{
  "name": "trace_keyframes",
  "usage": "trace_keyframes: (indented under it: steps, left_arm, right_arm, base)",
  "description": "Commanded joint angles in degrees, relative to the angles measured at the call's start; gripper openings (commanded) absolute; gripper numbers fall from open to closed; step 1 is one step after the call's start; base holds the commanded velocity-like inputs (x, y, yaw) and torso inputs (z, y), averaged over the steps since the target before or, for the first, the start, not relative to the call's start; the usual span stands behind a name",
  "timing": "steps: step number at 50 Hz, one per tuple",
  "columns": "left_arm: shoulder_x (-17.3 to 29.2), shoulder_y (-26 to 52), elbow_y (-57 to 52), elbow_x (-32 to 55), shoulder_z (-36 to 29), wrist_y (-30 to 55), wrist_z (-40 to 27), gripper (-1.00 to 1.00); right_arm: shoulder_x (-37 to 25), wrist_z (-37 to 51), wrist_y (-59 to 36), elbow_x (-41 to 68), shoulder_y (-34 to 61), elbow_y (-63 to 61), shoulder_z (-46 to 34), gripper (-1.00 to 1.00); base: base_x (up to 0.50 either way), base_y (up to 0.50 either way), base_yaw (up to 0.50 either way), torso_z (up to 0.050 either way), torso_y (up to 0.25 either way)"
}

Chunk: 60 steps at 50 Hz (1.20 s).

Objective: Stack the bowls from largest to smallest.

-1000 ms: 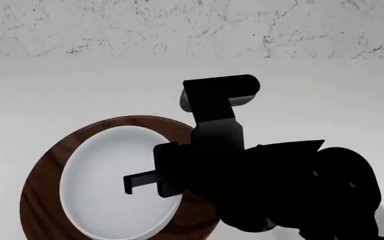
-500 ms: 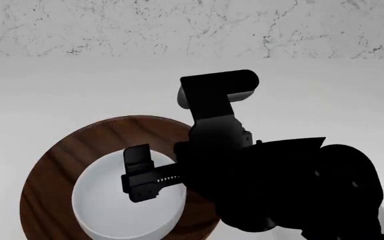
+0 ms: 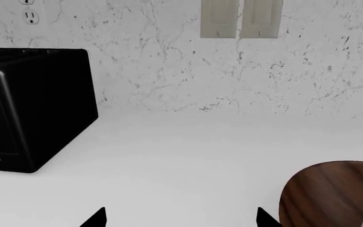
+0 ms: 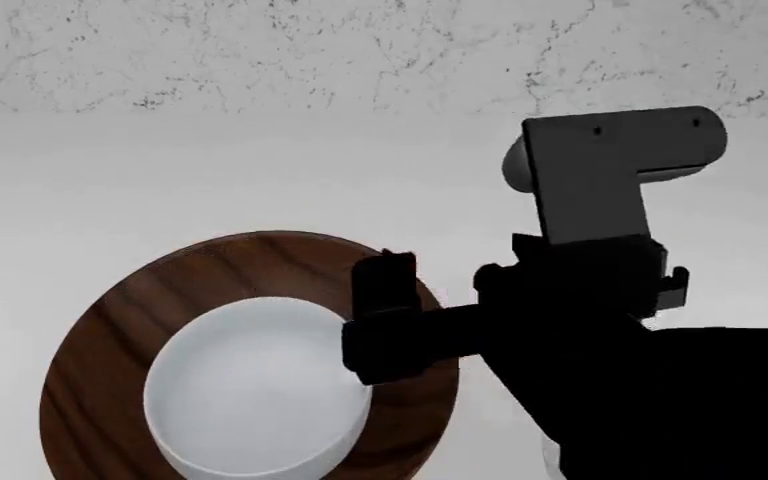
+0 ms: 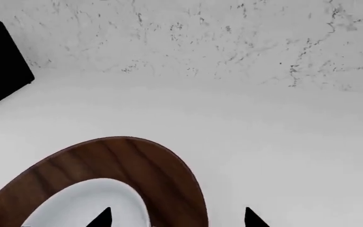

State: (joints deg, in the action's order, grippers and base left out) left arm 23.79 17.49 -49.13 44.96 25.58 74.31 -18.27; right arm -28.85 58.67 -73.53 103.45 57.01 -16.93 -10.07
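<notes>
While you read this, white bowl (image 4: 253, 385): nested in brown bowl (image 4: 111, 330), mid size on largest.
Right gripper (image 5: 176, 218): jaws apart, empty, straddling the brown rim.
Left gripper (image 3: 180, 218): your jaws apart, brown bowl beside one tip.

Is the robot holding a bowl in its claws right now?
No, nothing is held. The right end effector is open above the round dark-brown wooden bowl, where the white bowl already sits. The left end effector is open too.

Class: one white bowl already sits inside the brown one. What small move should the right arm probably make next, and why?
Probably swing the right hand away rightward. The white bowl rests inside the brown bowl, and the hand looks open and empty, so a further bowl remains to fetch.
</notes>
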Motion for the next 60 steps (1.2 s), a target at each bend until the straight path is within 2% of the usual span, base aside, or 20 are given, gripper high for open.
trace_keyframes:
  steps: [1, 4, 9, 15, 23, 38, 45, 49, 60]
  left_arm:
    - [-1.1, 0.1, -1.2, 1.2, 2.3, 0.9, 1.1, 1.00]
    - [-1.0, 0.0, -1.2, 1.3, 2.1, 0.7, 1.0, 1.00]
    - [-0.8, -0.2, -0.9, 1.4, 2.5, 0.3, 0.9, 1.00]
    - [-0.8, 0.4, -2.1, 3.3, 3.8, 2.0, 0.3, 1.00]
    - [-0.7, 0.6, -2.3, 4.3, 4.5, 2.5, -0.3, 1.00]
    - [-0.2, 0.0, -1.4, 4.4, 4.5, 1.3, -0.7, 1.00]
    - [0.0, -0.5, -0.8, 3.9, 3.8, 0.2, -0.7, 1.00]
    - [0.0, -0.5, -0.9, 4.1, 3.8, 0.1, -0.9, 1.00]
    - [0.2, -0.8, -0.9, 4.7, 3.9, -0.2, -1.3, 1.00]
  right_arm:
    - [-13.6, 8.8, 3.2, 13.8, -4.6, -9.6, 11.2, 1.00]
    - [-17.2, 9.0, 3.5, 14.6, -7.0, -11.2, 15.1, 1.00]
    - [-19.5, 6.7, 1.9, 13.0, -19.3, -16.4, 25.4, 1.00]
    - [-24.1, 4.5, -0.7, 11.7, -23.3, -15.9, 33.0, 1.00]
    - [-19.5, -1.0, -5.1, 4.1, -31.1, -16.1, 40.1, 1.00]
    - [-16.6, -9.5, -8.4, -9.1, -34.9, -14.0, 38.4, 1.00]
    - [-17.4, -18.2, -6.0, -21.8, -36.1, -11.5, 35.3, 1.00]
    - [-16.0, -15.2, -6.1, -15.6, -36.3, -8.5, 37.3, 1.00]
    - [-16.1, -18.8, -5.3, -19.1, -38.1, -5.1, 34.7, 1.00]
  base:
    - [0.00, 0.00, 0.00, 0.000, 0.000]
    - [0.00, 0.00, 0.00, 0.000, 0.000]
    - [0.00, 0.00, 0.00, 0.000, 0.000]
    - [0.00, 0.00, 0.00, 0.000, 0.000]
    - [0.00, 0.00, 0.00, 0.000, 0.000]
    - [0.00, 0.00, 0.00, 0.000, 0.000]
    - [0.00, 0.00, 0.00, 0.000, 0.000]
    - [0.00, 0.00, 0.00, 0.000, 0.000]
    - [0.00, 0.00, 0.00, 0.000, 0.000]
